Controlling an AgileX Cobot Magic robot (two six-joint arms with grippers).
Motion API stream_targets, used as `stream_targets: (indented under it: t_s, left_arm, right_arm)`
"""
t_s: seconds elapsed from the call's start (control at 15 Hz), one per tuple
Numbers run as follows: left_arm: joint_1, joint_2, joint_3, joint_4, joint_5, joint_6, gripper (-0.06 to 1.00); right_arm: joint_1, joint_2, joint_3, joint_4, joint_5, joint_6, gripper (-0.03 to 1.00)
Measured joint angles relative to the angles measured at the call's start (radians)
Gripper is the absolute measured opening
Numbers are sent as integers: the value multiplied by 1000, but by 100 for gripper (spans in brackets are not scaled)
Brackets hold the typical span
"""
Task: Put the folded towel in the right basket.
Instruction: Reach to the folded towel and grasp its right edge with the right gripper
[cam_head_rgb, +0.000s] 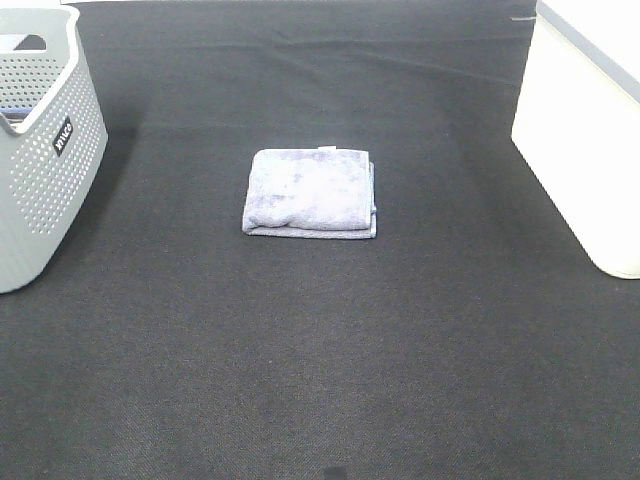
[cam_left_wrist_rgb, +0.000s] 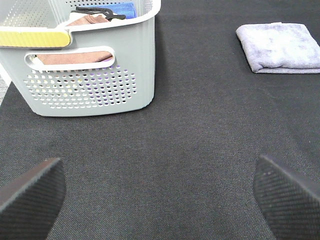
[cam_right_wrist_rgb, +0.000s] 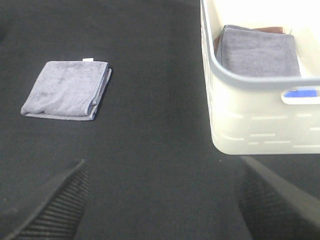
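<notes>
A folded grey-lavender towel (cam_head_rgb: 311, 192) lies flat on the black mat in the middle of the table. It also shows in the left wrist view (cam_left_wrist_rgb: 280, 48) and the right wrist view (cam_right_wrist_rgb: 67, 90). The right basket (cam_head_rgb: 585, 130) is white and stands at the right edge; in the right wrist view its rim (cam_right_wrist_rgb: 235, 80) shows, with a folded grey towel (cam_right_wrist_rgb: 257, 52) inside. My left gripper (cam_left_wrist_rgb: 160, 197) is open and empty, well short of the towel. My right gripper (cam_right_wrist_rgb: 165, 200) is open and empty, in front of the basket. Neither gripper shows in the high view.
A grey perforated basket (cam_head_rgb: 40, 150) stands at the left edge; the left wrist view shows its wall (cam_left_wrist_rgb: 90, 80), with brown cloth, a blue item and a black object inside. The black mat (cam_head_rgb: 320, 350) covers the table.
</notes>
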Motion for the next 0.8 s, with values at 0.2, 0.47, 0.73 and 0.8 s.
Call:
stream_targets:
  t_s: [0.2,0.47,0.73,0.8]
  left_arm:
    - [0,0,0,0,0,0,97]
    - [0,0,0,0,0,0,97]
    - [0,0,0,0,0,0,97]
    - [0,0,0,0,0,0,97]
  right_arm:
    - [0,280,-182,36,3,-1,76]
    - [0,726,-541,185,151,-80,76]
    - [0,963,-746,262,244,-87,76]
    - [0,1068,-820,288,268,-87,76]
